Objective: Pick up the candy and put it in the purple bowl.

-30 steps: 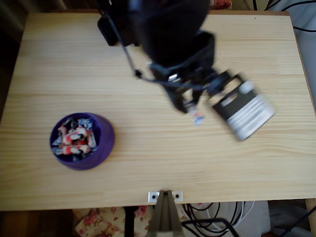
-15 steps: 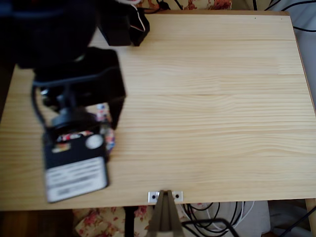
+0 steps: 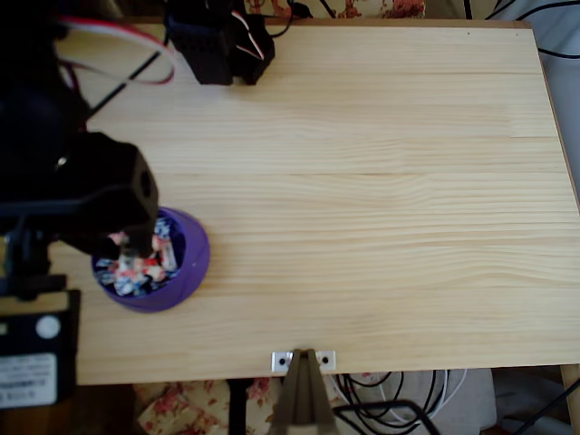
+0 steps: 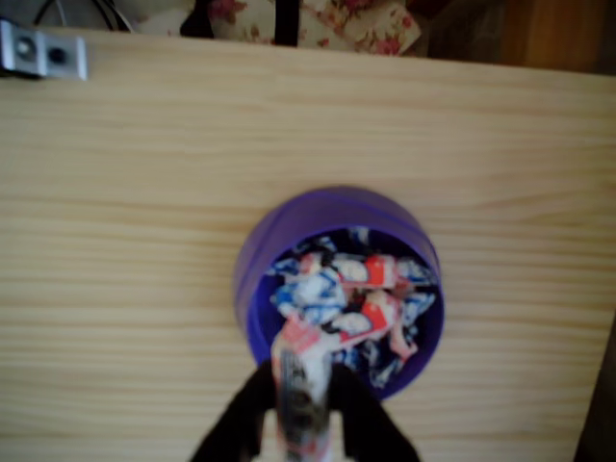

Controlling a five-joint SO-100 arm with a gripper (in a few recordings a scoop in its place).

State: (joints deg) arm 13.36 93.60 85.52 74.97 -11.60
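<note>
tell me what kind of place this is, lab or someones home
Probably a home hobby setup, though I can't be sure: a plain pine table with loose cables behind its edge, flowered fabric beside it, and a purple bowl of wrapped sweets below the hand.

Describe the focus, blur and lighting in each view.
Overhead view: the table grain is sharp, daylight brightens the right side, the dark arm is soft and underexposed. Wrist view: soft throughout, the tool and its held candy blurriest, the purple bowl a bit clearer, with no hard shadows.
</note>
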